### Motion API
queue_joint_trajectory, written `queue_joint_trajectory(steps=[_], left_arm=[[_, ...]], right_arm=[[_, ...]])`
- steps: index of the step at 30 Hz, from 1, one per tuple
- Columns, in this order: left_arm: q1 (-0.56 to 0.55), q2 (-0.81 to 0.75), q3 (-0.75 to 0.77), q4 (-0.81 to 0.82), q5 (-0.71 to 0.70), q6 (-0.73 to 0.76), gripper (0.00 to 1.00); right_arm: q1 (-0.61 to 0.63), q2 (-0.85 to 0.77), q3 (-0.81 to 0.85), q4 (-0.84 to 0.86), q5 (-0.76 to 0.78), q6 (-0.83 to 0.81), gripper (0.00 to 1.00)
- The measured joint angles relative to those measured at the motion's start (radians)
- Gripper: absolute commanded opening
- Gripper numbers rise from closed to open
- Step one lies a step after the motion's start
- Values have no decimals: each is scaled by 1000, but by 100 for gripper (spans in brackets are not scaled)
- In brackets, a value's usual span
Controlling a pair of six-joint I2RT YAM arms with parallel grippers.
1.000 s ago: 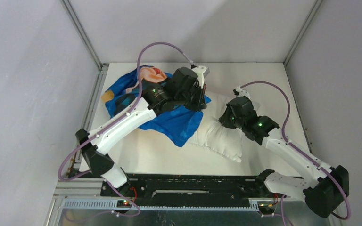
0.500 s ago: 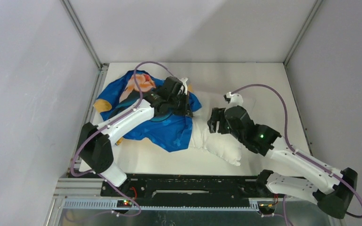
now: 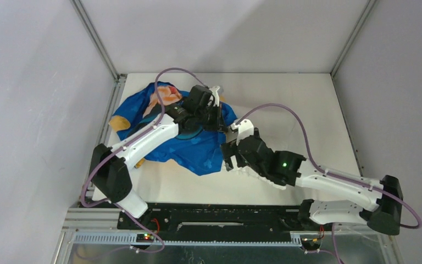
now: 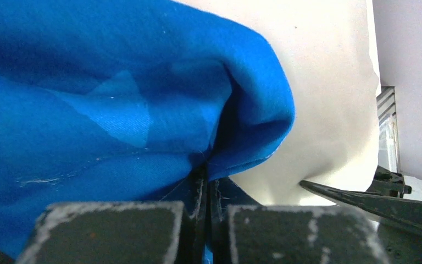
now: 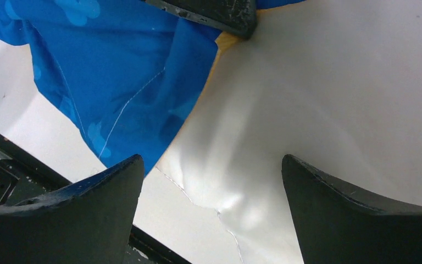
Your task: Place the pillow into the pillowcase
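Top external view: the pillow [image 5: 318, 99] lies mid-table, largely hidden beneath the right arm, with its left end covered by the pillowcase [image 3: 198, 151]. The pillowcase is spread blue face up over the table's left half, an orange patch showing at its far edge. Left wrist view: the left gripper [image 4: 206, 220] is clenched on a fold of the blue fabric. Right wrist view: the right gripper [image 5: 211, 159] is spread wide above the pillow's seam, grasping nothing. White table [image 3: 307, 110] beneath.
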Motion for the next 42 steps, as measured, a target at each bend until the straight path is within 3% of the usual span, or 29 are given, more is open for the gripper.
queue_joint_trajectory(steps=[6, 8, 10, 13, 14, 17, 22, 27, 31, 34, 37, 42], left_arm=[[0, 0, 0, 0, 9, 0, 0], [0, 0, 0, 0, 10, 0, 0], [0, -4, 0, -1, 10, -1, 2], [0, -20, 8, -16, 3, 0, 14], [0, -26, 19, -30, -3, 0, 22], [0, -32, 95, -75, -30, 8, 48], [0, -55, 309, -119, -122, 29, 72], [-5, -166, 494, -128, -214, 55, 74], [-30, -354, 509, -132, -309, 78, 65], [-62, -524, 359, -111, -387, 79, 55], [-79, -695, 110, -95, -472, 58, 48], [-120, -822, -312, -101, -630, -35, 43]], right_arm=[[-5, 83, 10, 43, -12, 9, 99], [-14, 121, 21, 52, -16, 24, 93], [-32, 171, 30, 62, -18, 44, 71], [-61, 232, 33, 67, -26, 68, 3], [-69, 240, 37, 63, -34, 82, 0], [-85, 236, 90, 11, -76, 112, 0], [-199, 190, 215, -85, -254, 181, 0], [-351, 125, 283, -139, -405, 284, 0], [-412, 84, 292, -127, -498, 397, 0], [-441, 69, 292, -108, -554, 495, 0], [-469, 69, 292, -81, -595, 577, 0], [-512, 69, 292, -43, -622, 677, 0]])
